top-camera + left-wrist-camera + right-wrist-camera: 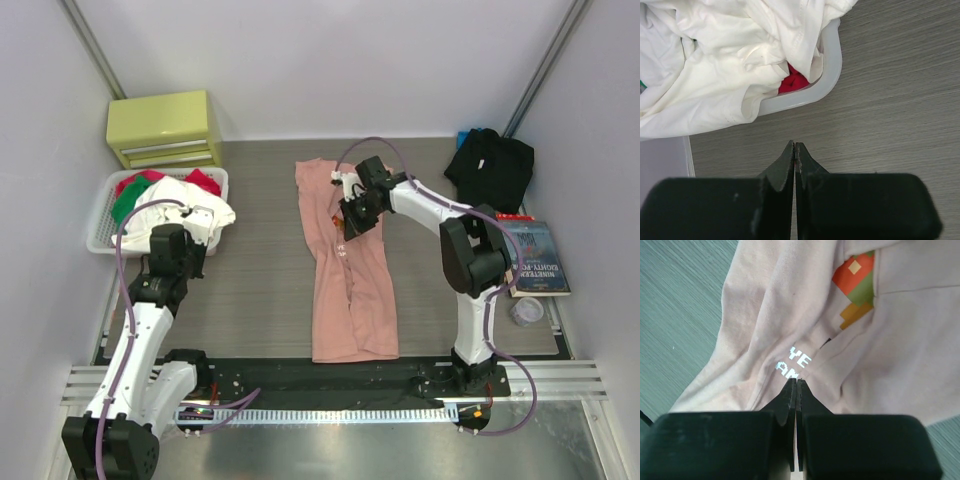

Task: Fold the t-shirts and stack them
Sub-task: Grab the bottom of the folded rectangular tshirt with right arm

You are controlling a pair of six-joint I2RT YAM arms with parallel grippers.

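Surface [260, 290]: grey wood-grain, carrying everything below.
Pink tee [350, 300]: mid-surface, folded into a long narrow strip that runs from the far side to the near edge. It is widest at the far end, and its pixel print [857, 290] and pale text [797, 362] face up.
Basket [97, 243]: white, at the left edge, heaped with white cloth [190, 210] that spills over its right rim. Red [792, 82] and green pieces lie among it.
Drawers [165, 128]: yellow-green box in the far left corner, just behind the basket.
Black tee [492, 170]: crumpled in the far right corner, well apart from the pink tee.
Book [535, 258]: flat at the right edge, just nearer than the black tee.
Left jaws: pressed together, holding nothing, over bare surface just beside the basket's corner.
Right jaws: pressed together, with their tips over the pink tee at its text. Whether they touch the cloth cannot be told.
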